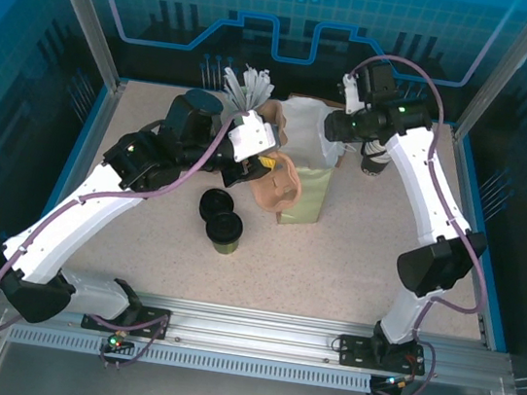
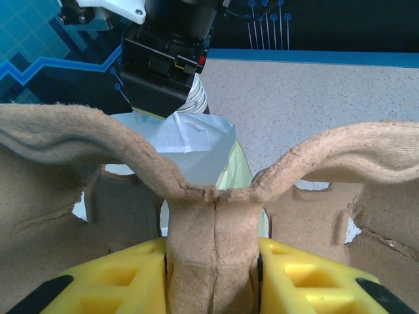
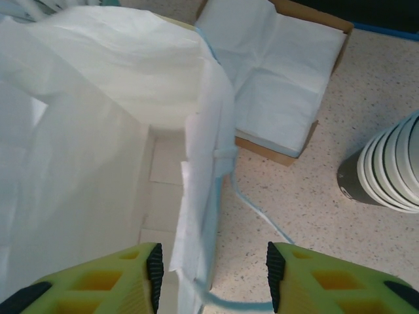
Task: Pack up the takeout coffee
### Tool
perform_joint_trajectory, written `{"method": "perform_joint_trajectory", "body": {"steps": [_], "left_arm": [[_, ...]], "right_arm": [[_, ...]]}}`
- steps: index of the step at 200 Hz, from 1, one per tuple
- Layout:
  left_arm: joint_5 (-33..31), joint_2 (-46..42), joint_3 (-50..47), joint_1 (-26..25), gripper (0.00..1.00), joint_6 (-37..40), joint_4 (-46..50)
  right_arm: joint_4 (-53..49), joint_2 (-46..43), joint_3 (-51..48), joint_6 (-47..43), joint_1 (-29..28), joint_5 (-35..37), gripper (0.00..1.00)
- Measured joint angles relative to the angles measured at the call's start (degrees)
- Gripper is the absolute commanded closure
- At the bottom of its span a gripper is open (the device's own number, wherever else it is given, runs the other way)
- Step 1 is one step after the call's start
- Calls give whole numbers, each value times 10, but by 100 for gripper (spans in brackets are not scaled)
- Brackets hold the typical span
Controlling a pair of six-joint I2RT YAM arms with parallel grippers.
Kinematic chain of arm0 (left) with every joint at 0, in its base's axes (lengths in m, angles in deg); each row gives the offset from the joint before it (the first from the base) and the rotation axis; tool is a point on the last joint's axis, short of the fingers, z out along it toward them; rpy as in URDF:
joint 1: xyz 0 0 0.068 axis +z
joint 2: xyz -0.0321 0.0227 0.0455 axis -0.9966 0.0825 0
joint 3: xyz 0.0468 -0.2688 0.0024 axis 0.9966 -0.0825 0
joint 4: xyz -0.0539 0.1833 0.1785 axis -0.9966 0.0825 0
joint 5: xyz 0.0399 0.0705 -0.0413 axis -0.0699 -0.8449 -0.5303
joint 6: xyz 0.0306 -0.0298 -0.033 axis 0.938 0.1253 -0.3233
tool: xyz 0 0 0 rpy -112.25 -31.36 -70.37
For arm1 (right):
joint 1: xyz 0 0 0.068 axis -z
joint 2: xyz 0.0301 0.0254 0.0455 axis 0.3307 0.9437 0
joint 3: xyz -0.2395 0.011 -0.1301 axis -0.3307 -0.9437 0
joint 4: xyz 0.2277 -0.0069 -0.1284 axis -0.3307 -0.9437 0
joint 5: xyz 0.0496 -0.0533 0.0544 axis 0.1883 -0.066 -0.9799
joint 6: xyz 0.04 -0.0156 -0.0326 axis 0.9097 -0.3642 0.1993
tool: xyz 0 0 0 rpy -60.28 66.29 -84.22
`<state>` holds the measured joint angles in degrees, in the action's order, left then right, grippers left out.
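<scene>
The takeout coffee [image 1: 224,234], a short olive-green cup with a black lid, stands on the table in front of the left arm, untouched. My left gripper [image 2: 213,265] is shut on the middle ridge of a brown pulp cup carrier [image 2: 216,222], held up beside the olive paper bag [image 1: 304,195]; in the top view this gripper [image 1: 266,164] is left of the bag. My right gripper [image 3: 213,278] is open astride the bag's white wall [image 3: 203,163], one finger inside and one outside, with the bag's thin handle looping between them. From above, that gripper [image 1: 336,129] sits at the bag's open top.
A loose stack of black lids [image 1: 215,202] lies just behind the coffee. Lidless white-rimmed cups [image 3: 393,163] stand right of the bag, and a cardboard box of napkins [image 3: 275,72] sits behind it. A bunch of stirrers [image 1: 249,88] stands at the back.
</scene>
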<state>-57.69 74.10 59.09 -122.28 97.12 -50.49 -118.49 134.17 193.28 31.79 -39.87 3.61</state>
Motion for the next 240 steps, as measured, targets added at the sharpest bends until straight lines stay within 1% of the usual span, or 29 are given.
{"method": "perform_joint_trajectory", "body": {"steps": [40,59,65,95,113,124,168,209,240], "left_arm": [[0,0,0,0,66,-11,0],[0,0,0,0,66,-17,0],[0,0,0,0,66,-21,0],[4,0,0,0,66,-33,0],[4,0,0,0,67,-39,0],[4,0,0,0,67,-42,0],[4,-5,0,0,68,-50,-6],[5,-7,0,0,68,-72,-14],[19,-3,7,0,69,-97,-14]], "right_arm": [[-4,23,0,0,0,-5,52],[-4,28,0,-2,0,-13,57],[-4,29,0,-2,0,-16,61],[-4,30,-1,-9,0,-26,83],[-3,30,-3,-7,0,-35,95],[-3,29,-6,-9,0,-38,100],[4,-10,-43,-13,-8,-50,100],[-17,-78,-56,-12,-24,-57,100],[-35,-139,-79,1,-40,-53,100]]}}
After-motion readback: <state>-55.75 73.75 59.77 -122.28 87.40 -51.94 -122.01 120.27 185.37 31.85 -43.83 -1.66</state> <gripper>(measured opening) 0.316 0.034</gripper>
